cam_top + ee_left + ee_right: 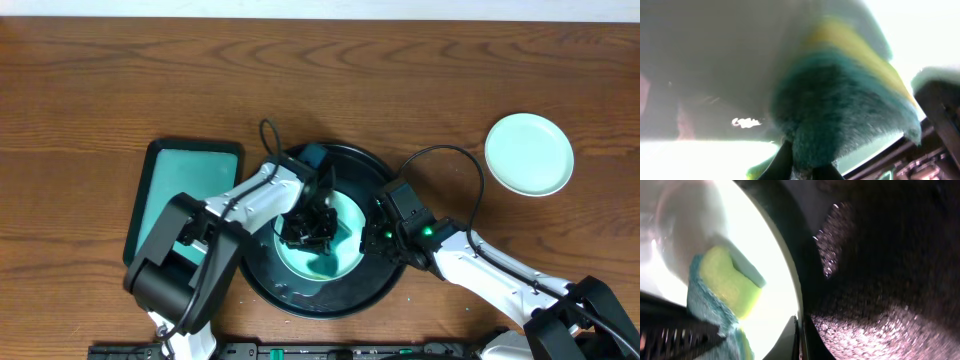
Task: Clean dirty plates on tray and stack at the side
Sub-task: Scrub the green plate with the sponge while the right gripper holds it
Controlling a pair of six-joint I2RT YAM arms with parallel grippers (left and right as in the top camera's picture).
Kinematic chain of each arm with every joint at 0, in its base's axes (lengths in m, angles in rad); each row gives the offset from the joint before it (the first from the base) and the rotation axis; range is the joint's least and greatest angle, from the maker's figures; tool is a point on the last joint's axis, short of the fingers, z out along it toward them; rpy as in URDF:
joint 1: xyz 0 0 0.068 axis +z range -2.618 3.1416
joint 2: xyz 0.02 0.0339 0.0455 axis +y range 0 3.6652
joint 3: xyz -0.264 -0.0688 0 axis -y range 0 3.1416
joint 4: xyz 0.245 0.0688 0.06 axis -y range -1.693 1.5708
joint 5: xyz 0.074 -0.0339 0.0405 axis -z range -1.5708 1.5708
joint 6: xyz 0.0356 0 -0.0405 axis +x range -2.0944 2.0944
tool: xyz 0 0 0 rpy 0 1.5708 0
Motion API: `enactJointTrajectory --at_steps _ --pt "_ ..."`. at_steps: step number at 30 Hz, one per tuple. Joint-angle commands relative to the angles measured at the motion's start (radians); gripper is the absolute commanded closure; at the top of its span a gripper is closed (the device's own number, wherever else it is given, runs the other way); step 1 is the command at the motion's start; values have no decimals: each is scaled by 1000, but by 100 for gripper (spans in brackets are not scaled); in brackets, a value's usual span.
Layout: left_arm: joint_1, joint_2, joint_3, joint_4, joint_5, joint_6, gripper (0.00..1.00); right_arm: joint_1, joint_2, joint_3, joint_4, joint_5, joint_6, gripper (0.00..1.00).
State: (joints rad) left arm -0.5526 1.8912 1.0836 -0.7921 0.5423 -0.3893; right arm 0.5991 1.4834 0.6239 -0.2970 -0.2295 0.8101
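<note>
We see a brown wooden table (120, 70) filling the overhead view. Nearest the arm bases sits the round black tray (300, 298), and inside it lies a mint-green plate (342, 260). The left gripper (311, 230) is clamped around a teal-and-yellow sponge (840, 115), which is held against the plate's face. The right gripper (374, 236) pinches the plate's right rim, jaws nearly closed on it. Just left of the black tray lies a rectangular teal tray (190, 165). Farther off, at the right, a second pale plate (529, 153) rests on the wood, well apart from both grippers.
</note>
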Motion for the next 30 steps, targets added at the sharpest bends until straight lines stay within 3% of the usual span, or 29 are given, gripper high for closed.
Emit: enactJointTrajectory --at_steps 1,14,30 --pt "94 50 -39 -10 -513 -114 93 4 2 14 -10 53 -3 99" --pt "132 50 15 -30 -846 -218 93 4 2 14 -18 65 12 98" --pt "16 50 20 5 -619 -127 93 4 2 14 2 69 12 99"
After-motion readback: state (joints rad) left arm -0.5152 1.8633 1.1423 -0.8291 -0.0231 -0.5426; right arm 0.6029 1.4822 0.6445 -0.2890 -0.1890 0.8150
